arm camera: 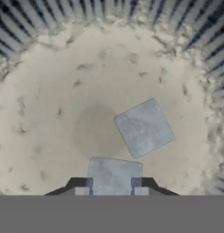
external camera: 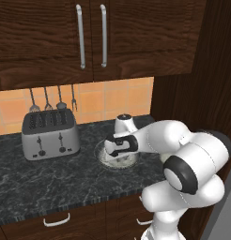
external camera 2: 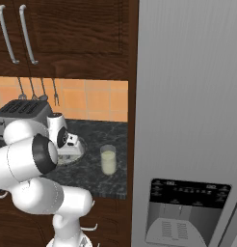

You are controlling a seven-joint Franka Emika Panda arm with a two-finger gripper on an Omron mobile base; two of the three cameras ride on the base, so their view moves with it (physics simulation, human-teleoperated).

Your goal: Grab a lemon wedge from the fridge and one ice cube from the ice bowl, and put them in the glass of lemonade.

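The fridge (external camera 2: 188, 120) stood at the right end of the dark desk (external camera: 51, 180), and the arm was bent low over the ice bowl (external camera: 102, 157) in the middle of the desk. In the hand view the hand (arm camera: 111, 190) was seen narrowed on one ice cube (arm camera: 114, 175), which sat between the two dark tips on the speckled floor of the bowl. To do this step well, it was judged that the cube should be lifted straight up, slowly, since ice is slippery and the hold looked shallow. A second ice cube (arm camera: 144, 128) lay just beside the held one, apart from it, and should not be dragged along.

The glass of lemonade (external camera 2: 108, 160) waited to the right of the bowl, near the fridge. The toaster (external camera: 50, 134) stood to the left, well apart, and the utensils (external camera: 51, 101) hung on the far wall. Nothing was seen standing between bowl and glass. The lemon wedge could not be made out.
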